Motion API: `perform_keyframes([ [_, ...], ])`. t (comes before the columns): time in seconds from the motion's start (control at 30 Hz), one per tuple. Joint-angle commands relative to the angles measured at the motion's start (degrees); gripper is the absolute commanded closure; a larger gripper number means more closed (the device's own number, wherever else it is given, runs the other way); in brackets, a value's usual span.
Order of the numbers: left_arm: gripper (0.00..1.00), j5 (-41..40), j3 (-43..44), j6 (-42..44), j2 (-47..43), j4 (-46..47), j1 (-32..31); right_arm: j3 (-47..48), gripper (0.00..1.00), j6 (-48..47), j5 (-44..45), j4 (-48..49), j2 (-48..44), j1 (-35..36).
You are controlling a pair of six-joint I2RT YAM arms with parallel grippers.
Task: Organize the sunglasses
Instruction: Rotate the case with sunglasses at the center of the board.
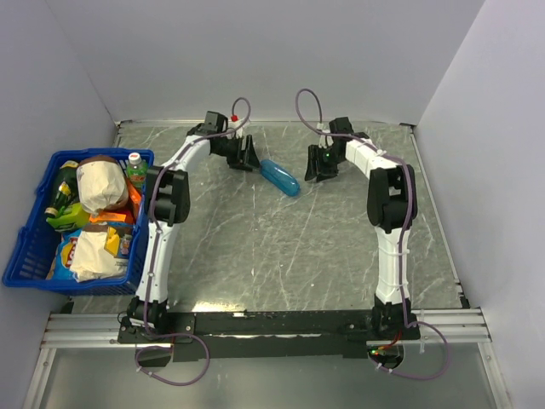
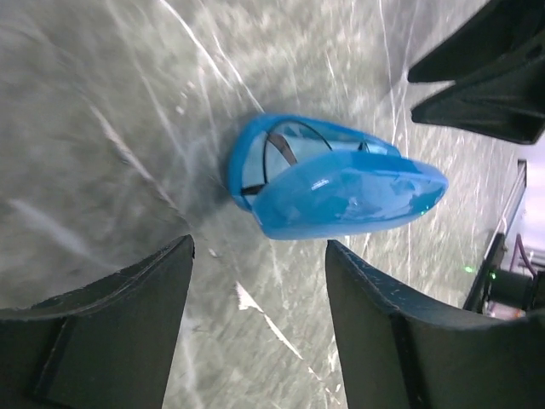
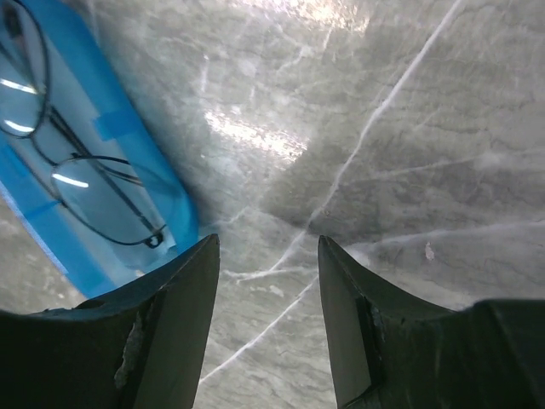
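Sunglasses (image 3: 98, 200) lie inside blue clamshell case (image 1: 280, 177), far-mid worktop (image 1: 281, 256), btwn both arms. L tool (image 2: 260, 247) wide, empty. R tool (image 3: 268, 243) wide, empty, just beside case. Lid prob not fully shut: brace one end, press lid evenly, no sliding.

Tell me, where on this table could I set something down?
The widest bare patch is the marble table between the left arm and right arm, from the blue case to the near rail. Another strip runs right of the right arm. Crowded: the far middle, where left hand and right hand flank the case, and the full basket at left.
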Motion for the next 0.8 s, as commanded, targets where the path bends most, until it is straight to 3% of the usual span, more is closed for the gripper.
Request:
perform_keyframes([
  [0.0, 0.32, 1.5, -2.43, 1.45, -5.46, 0.3, -0.7, -0.42, 0.42, -1.97, 4.29, -0.06, -3.36, 3.07],
  [0.3, 0.31, 0.53, -9.56, 2.59, -11.97, 0.57, -0.17, -2.78, 0.42, -3.46, 8.78, -0.24, -5.03, 8.25],
  [0.57, 0.31, 0.0, -11.4, 4.62, -15.05, -1.81, 1.24, -11.57, 0.42, -5.83, 6.93, 5.99, -10.3, 13.53],
  [0.77, 0.31, -0.26, -11.5, 6.2, -15.75, -4.09, 1.94, -11.94, 0.42, -5.75, 0.61, 11.02, -9.96, 14.59],
])
